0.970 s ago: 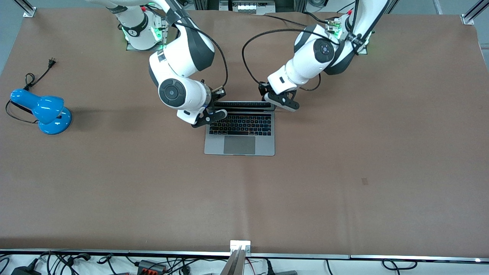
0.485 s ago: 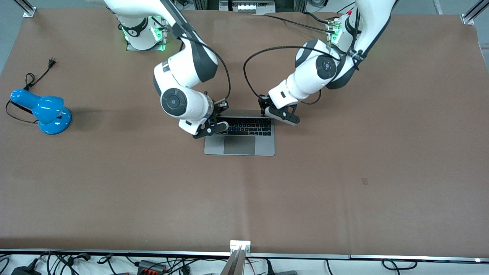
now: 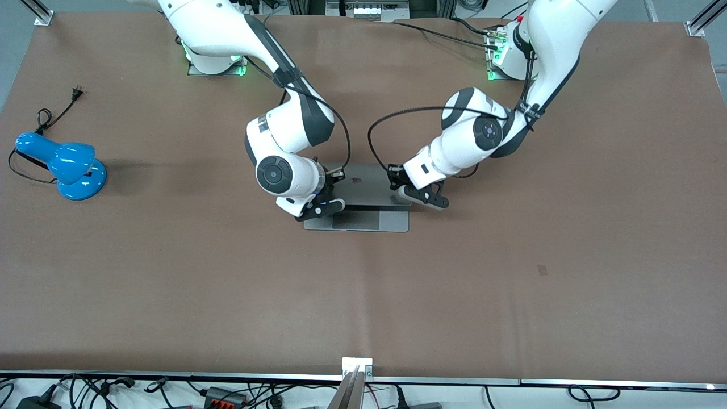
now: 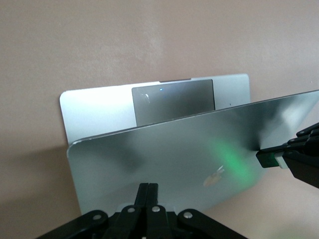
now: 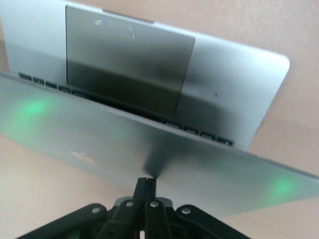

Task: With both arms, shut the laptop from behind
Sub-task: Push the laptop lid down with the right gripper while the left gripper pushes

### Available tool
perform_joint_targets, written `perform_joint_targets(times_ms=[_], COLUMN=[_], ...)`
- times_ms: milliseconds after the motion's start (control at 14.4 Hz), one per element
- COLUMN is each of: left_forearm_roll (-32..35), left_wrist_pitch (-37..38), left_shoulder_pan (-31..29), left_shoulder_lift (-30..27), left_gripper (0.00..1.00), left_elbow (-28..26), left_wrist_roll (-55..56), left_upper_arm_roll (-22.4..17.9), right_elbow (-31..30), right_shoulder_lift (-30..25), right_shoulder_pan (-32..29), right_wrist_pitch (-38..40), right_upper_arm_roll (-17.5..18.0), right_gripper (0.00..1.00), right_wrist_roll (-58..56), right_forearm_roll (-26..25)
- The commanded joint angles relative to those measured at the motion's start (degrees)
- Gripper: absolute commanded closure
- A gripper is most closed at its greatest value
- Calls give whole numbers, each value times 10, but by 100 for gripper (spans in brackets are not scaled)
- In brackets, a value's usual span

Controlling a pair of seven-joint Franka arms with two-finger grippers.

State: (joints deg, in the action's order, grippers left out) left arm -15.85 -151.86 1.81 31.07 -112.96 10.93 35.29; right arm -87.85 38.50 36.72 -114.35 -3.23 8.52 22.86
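The silver-grey laptop (image 3: 363,190) lies mid-table with its lid tilted far down over the base, so only the trackpad strip (image 3: 356,221) shows. My left gripper (image 3: 421,196) is shut, its tips against the lid's back at the left arm's end. My right gripper (image 3: 322,208) is shut, its tips against the lid's back at the right arm's end. In the left wrist view the shut gripper (image 4: 148,185) touches the lid (image 4: 164,159), with the right gripper (image 4: 294,160) at the lid's edge. In the right wrist view the shut gripper (image 5: 146,180) presses the lid (image 5: 124,144) above the trackpad (image 5: 129,64).
A blue desk lamp (image 3: 63,165) with its black cord and plug (image 3: 75,92) lies toward the right arm's end of the brown table (image 3: 511,272). Cables hang along the table's front edge (image 3: 227,392).
Both grippers have moved toward the front camera, pushing the lid down from upright. The keyboard, visible earlier, is now covered by the lid.
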Motion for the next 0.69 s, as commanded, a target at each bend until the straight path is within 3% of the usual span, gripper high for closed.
perform_joint_targets(times_ms=[0,208,623], left_forearm_roll=[22,49,71], left_wrist_pitch=[-53,-99,-106], left_shoulder_pan=[7,8,8], left_shoulder_lift=[57,103,140], left_gripper=[99,99,99], left_elbow=[27,34,49], left_wrist_roll=[-6,-6,-7], left_upper_arm_roll=[-6,-7,-21], right_elbow=[29,29,29], right_shoulder_lift=[19,41,61], right_shoulder_pan=[-13,-14,-15], right_wrist_pitch=[-3,-34,-59], right_upper_arm_roll=[-2,-2,-2], right_gripper=[100,100,100], right_wrist_roll=[-2,-1,1], right_forearm_roll=[2,-2,-10])
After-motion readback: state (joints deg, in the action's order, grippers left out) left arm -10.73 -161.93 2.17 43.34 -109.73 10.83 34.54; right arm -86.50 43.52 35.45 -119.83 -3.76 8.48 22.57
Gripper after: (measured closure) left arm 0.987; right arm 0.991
